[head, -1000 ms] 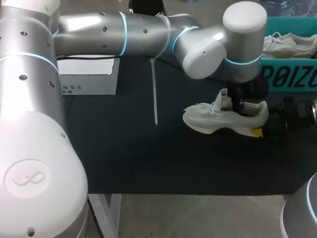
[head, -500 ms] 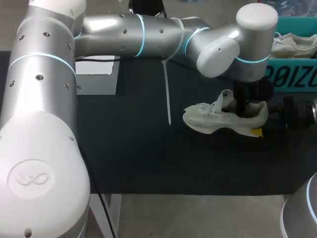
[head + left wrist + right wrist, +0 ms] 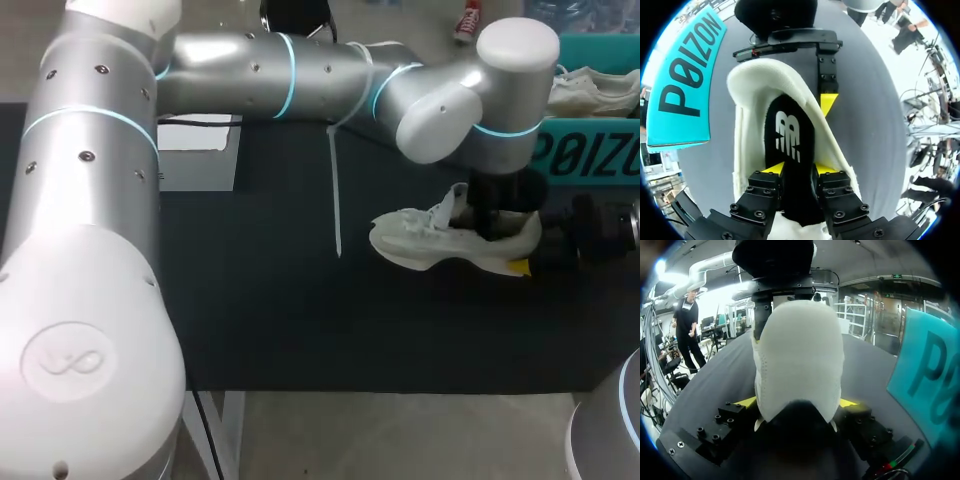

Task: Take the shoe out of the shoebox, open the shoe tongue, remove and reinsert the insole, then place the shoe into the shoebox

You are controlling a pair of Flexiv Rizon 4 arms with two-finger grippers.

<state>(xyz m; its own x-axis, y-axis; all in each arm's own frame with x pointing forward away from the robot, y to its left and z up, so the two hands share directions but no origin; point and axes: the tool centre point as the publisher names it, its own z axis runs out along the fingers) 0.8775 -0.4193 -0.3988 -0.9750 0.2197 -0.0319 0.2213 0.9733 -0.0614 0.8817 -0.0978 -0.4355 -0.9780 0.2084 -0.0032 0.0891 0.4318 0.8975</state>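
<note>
Now your left gripper [image 3: 799, 169] stands down inside the white mesh running shoe [image 3: 440, 240], its yellow tips pinching the black foam insole [image 3: 790, 135] from both sides; your right gripper [image 3: 797, 402] is clamped on the shoe's heel; the shoe sits on the dark table mat [image 3: 300, 320], near the teal cardboard shoebox [image 3: 585, 150].

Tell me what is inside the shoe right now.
A black insole with a white logo sits inside the shoe, its near end gripped between the fingers of the left tool. The toe end of the inside is hidden behind that tool.
</note>
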